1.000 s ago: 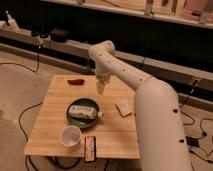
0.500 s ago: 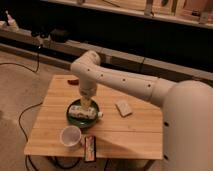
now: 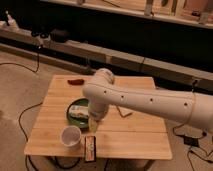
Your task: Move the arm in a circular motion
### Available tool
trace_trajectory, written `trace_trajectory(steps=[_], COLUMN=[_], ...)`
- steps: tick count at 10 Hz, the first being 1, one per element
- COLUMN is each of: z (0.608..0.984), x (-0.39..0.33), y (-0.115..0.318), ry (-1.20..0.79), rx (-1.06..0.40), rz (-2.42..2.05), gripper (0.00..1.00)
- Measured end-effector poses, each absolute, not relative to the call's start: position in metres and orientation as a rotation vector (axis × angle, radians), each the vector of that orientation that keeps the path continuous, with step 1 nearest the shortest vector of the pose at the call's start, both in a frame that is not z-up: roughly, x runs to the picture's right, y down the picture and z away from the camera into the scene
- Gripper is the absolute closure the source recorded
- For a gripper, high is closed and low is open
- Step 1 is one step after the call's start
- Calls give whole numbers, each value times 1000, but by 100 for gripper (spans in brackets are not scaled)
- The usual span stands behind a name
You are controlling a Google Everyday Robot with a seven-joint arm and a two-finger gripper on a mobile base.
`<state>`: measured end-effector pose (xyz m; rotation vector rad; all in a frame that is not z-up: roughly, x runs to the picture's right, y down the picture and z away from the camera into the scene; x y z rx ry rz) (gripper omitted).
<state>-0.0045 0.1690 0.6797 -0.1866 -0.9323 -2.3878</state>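
Reaching in from the right, the arm (image 3: 145, 100) crosses the counter (image 3: 135, 132). Its rounded elbow sits over the middle, and its last segment drops steeply to the pincer (image 3: 95, 123). The pincer hangs just right of the green plate (image 3: 70, 117) and well above the wood. Whether it is open or closed cannot be told.

The task needs only a circle in the air, so the main hazard is the crowd of things around the tip. A loop traced at this height and swung left would likely pass over the plate's rim and the pale snack (image 3: 78, 110) lying on it. Swung nearer and lower, it could clip the white cup (image 3: 70, 136), which stands upright near the left front and looks light enough to topple. The dark bar (image 3: 90, 148) lies at the near edge, well below the tip, and a slight nudge could send it to the floor. To the right, a pale packet (image 3: 124, 112) lies partly hidden under the thick forearm and could be brushed by the wrist. Only the red thing (image 3: 76, 81) at the far left looks well apart.

Too wide a circle, or one that sinks too low, seems the likeliest cause of trouble. A downward dip in the loop could also press the pincer into the wood.
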Motion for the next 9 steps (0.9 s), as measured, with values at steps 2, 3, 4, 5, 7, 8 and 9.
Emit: trace_trajectory(steps=[2,3,4,5,7,8,9], z=[662,657,653,651,656,661,668], x=[47,66,92,118,156,171,190], y=[184,186,186,186,187,187,187], ry=[-915,-898,-868,-842,-818,-812,-800], rx=[-258,-290,-336,-379,-447,-472,-504], rz=[-2295,-2268,-2232,-2194,-2140,-2115,-2083], gripper=[38,38,38,38,38,38,38])
